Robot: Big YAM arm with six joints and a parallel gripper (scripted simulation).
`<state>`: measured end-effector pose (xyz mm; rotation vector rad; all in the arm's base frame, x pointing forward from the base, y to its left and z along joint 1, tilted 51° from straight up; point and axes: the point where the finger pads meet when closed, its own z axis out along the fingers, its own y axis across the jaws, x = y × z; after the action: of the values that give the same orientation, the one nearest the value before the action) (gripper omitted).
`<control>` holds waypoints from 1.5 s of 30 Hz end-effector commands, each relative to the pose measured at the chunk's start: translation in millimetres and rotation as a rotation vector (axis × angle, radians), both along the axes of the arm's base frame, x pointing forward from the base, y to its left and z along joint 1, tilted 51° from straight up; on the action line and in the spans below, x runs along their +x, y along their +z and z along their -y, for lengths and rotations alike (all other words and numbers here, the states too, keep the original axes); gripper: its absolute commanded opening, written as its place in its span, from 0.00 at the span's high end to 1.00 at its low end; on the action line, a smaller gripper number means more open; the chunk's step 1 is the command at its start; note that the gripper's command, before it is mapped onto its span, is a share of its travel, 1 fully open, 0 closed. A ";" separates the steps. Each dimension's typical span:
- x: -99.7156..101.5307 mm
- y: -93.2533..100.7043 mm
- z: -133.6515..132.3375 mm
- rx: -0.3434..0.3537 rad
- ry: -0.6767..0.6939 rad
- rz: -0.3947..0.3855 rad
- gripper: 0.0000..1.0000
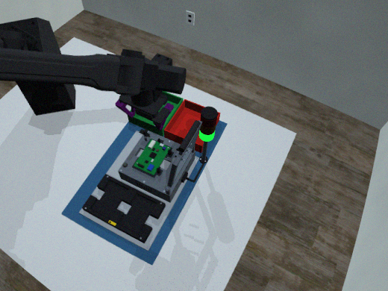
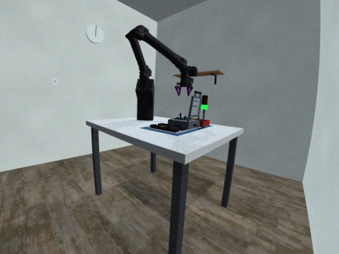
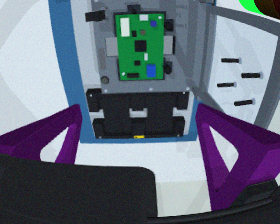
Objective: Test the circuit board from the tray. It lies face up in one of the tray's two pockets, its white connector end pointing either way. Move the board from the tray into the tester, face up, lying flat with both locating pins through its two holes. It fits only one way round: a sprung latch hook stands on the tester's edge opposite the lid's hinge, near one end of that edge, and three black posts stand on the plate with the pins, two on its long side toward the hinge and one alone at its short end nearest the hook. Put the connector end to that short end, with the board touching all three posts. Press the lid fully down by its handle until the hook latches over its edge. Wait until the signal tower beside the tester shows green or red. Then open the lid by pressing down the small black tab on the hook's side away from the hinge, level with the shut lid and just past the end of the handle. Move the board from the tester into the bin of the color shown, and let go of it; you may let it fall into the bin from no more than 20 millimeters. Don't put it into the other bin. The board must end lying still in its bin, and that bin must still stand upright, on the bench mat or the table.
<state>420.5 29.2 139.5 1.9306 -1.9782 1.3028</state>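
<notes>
The green circuit board [image 1: 152, 159] lies face up on the plate of the grey tester [image 1: 160, 166], its white connector end toward the bins. It also shows in the wrist view [image 3: 141, 46]. The tester's lid [image 1: 185, 148] stands open and upright. The signal tower [image 1: 207, 130] beside it shows green. My gripper [image 2: 184, 91] [image 1: 164, 109] with purple fingers is open and empty, high above the tester; in the top view its fingers [image 1: 145, 112] show in front of the green bin. The red bin [image 1: 186, 124] stands beside the green one.
The black tray [image 1: 123, 208] lies at the near end of the blue mat [image 1: 149, 189] with both pockets empty. The arm's black base [image 2: 145, 100] stands at the table's back. A wooden shelf [image 2: 208, 73] hangs on the wall behind.
</notes>
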 end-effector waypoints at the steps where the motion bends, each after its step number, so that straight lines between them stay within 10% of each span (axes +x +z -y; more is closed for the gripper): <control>1: 14.0 -14.7 18.1 -0.019 0.020 -0.019 0.08; 20: 68.5 -69.4 77.2 -0.018 0.020 -0.001 0.08; 45: 67.3 -76.3 77.4 -0.020 0.031 -0.012 0.08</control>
<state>484.8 -50.9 62.0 1.9476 -1.9408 1.3076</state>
